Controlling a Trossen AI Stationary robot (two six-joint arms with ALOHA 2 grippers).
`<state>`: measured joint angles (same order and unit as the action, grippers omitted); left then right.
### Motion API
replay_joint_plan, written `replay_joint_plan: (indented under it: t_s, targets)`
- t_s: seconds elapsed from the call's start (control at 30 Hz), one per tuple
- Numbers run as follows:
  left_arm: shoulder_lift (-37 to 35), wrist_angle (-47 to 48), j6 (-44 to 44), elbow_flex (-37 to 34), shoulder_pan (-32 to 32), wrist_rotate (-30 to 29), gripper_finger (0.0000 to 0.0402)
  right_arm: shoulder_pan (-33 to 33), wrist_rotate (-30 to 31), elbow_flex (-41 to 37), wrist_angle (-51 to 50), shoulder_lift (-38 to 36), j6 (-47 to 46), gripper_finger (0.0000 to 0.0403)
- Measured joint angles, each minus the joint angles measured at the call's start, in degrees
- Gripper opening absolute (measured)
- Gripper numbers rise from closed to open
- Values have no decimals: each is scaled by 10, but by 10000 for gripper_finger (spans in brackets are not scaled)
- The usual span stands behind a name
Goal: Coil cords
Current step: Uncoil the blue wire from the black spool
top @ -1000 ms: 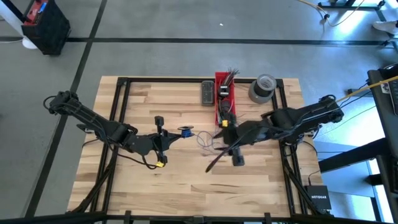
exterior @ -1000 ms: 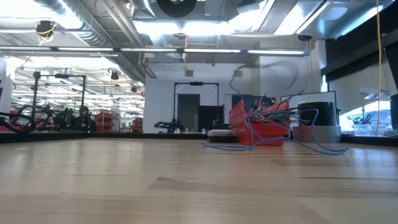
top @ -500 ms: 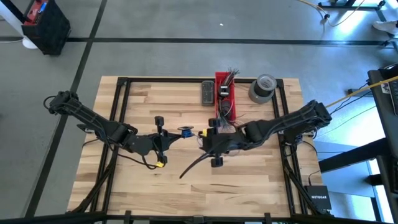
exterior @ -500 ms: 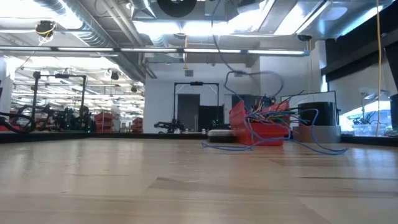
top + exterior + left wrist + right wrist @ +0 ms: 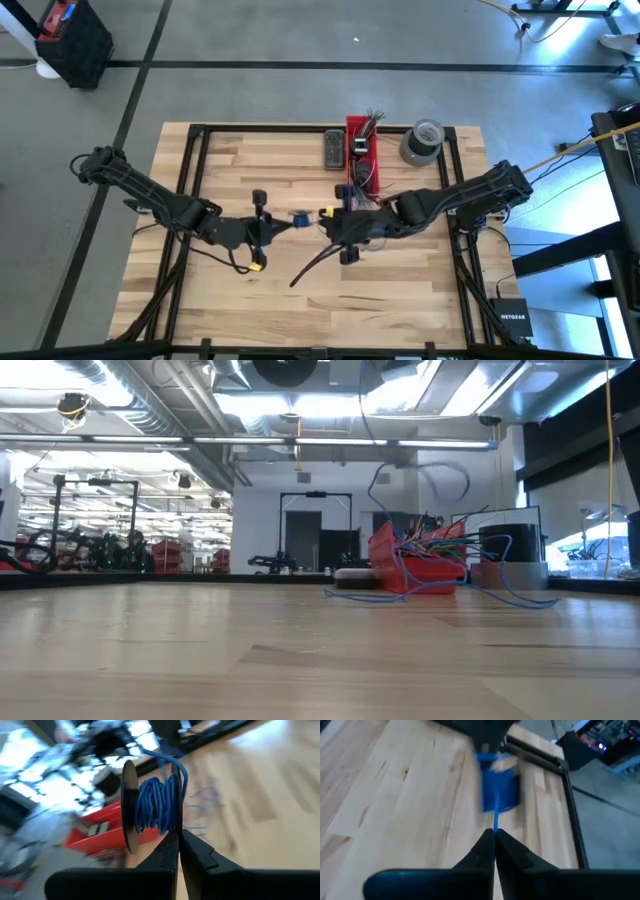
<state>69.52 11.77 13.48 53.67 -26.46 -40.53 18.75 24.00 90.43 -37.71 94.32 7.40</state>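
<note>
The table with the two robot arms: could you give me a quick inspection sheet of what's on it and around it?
Surface: wooden table with a black frame, mostly bare.
Job's things: blue cord wound on a small spool; loose blue cord trails on the wood by the red bin.
Clutter: red bin of multicoloured wire ends, grey tape roll, a dark flat device.
Grippers: left gripper shut on the spool's edge; right gripper shut on the blue cord running to the spool, at mid-table.
Cables: black cable hanging from the right arm.
Surroundings: grey floor, a black box on the floor; no people seen.
</note>
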Motion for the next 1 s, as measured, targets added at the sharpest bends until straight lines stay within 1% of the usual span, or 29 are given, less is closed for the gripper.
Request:
replay_joint_plan:
  t_s: [0.13,0.27,0.33,0.43,0.53,0.63,0.73,0.83,0.87,0.9,0.93,1.0]
  targets:
    - [8,0,9,0,0,99,5,0,0,26,3,0,39,22]
    - [22,-12,32,0,4,168,5,1,-16,37,16,-1,113,8]
    - [30,-30,51,0,8,205,5,0,-23,37,40,-1,145,6]
    - [39,-72,80,0,15,267,5,-4,-40,38,75,7,174,13]
    - [48,-96,100,0,21,317,5,-13,-56,38,95,25,195,11]
    - [50,-118,118,0,21,320,5,-20,-55,38,96,43,205,5]
    - [50,-140,142,0,19,318,5,-24,-52,38,82,53,201,7]
    - [48,-166,167,0,4,296,5,-24,-46,38,50,58,184,8]
    - [45,-170,173,0,-5,274,5,-24,-43,38,35,58,177,7]
    - [42,-174,181,0,-16,241,5,-23,-39,38,19,58,166,6]
    - [39,-175,185,0,-29,199,5,-23,-34,38,-2,58,153,4]
    - [33,-172,192,0,-53,93,5,-22,-23,38,-50,58,124,3]
